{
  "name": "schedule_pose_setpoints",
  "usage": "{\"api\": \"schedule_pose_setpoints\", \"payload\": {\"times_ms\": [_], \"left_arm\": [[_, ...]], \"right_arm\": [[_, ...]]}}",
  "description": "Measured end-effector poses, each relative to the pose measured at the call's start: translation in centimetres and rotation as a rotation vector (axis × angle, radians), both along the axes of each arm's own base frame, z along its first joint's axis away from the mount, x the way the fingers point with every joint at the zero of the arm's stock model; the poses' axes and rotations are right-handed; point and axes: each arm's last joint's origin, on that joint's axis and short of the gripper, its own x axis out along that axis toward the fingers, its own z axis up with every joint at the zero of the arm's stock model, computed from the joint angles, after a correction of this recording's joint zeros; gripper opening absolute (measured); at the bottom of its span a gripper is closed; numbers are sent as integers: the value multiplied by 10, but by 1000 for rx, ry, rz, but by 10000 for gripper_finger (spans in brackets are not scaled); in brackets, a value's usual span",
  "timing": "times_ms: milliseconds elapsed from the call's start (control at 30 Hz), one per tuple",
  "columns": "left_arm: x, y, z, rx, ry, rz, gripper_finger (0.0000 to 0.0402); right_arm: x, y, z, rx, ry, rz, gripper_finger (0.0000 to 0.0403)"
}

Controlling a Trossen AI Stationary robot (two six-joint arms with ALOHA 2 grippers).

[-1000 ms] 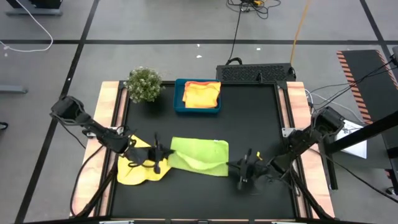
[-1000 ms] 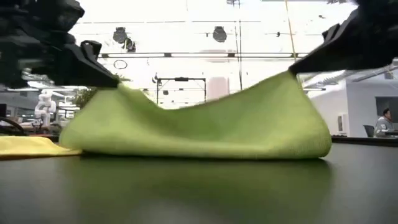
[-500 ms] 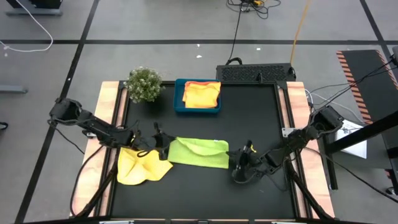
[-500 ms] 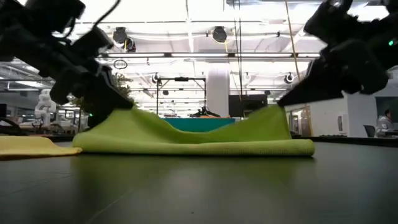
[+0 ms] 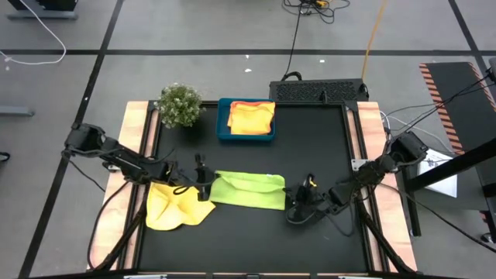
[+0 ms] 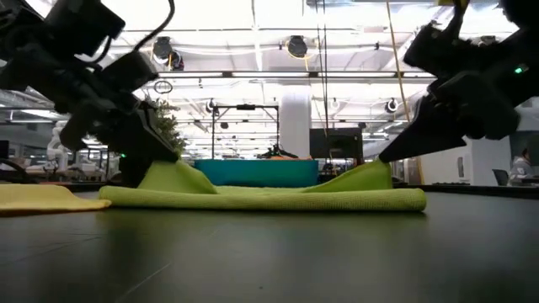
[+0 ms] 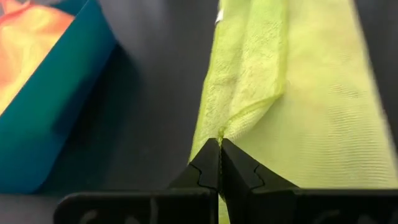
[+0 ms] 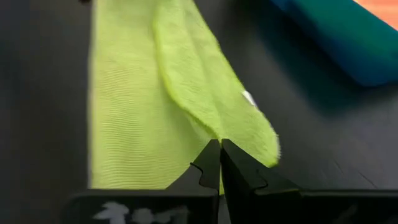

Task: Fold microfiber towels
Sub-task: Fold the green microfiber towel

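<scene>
Two matte-black jointed arms trailing black cables, each ending in a tool of two slim, notched black fingers [image 7: 208,167].

Lime green towel [image 5: 248,191] folded flat mid-table, both ends pinched up; crumpled yellow towel [image 5: 177,208] by the left edge; orange-yellow towels [image 5: 251,118] near the far edge.

Both the left claw [image 5: 203,181] and right claw [image 5: 298,203] are lower now, and the lime green towel [image 5: 248,191] sags flatter, its raised fold nearly down on the tabletop [image 5: 310,139].
</scene>
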Motion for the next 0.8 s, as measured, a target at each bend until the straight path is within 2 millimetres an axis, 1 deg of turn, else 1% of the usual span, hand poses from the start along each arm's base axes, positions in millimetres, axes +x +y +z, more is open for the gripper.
{"api": "schedule_pose_setpoints", "payload": {"times_ms": [100,233,433,500,667,800], "left_arm": [[1,-5,5,12,-51,-39,7],[4,-9,11,27,-107,-69,7],[4,-11,11,-42,-126,-46,7],[4,-14,13,-74,-149,-56,7],[0,-29,14,-112,-160,-127,7],[-3,-40,14,-151,-161,-162,7]], "right_arm": [[0,5,2,-16,-16,40,0],[2,7,4,-37,-24,66,0],[3,7,5,-30,-37,66,0],[4,8,6,-9,-57,73,0],[9,15,11,82,-77,193,0],[9,23,13,184,-96,253,0]]}}
